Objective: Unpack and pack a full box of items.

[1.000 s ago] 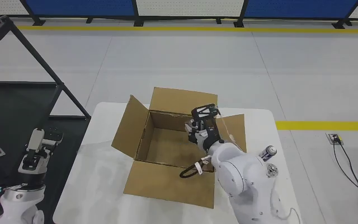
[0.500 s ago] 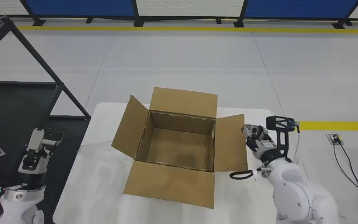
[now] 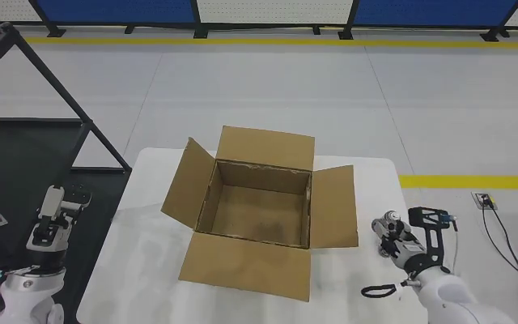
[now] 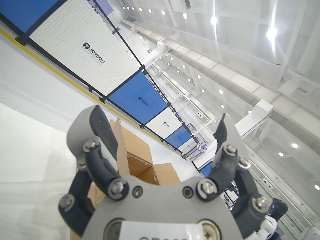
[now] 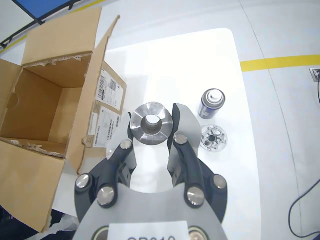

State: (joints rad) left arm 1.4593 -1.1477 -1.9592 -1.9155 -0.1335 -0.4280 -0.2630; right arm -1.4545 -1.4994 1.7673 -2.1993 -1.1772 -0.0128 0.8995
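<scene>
Right tool [image 5: 152, 123] pinches metal bushing [image 5: 152, 136] by its outer wall, above the surface [image 5: 175, 58], just beside the open box [image 5: 62, 51] | likely heavy, stiff, slick: hold the sides squarely | spray can [image 5: 212, 103] and metal flange [image 5: 213, 138] near, crowding any set-down | left tool [image 4: 160, 116] spread, empty
</scene>
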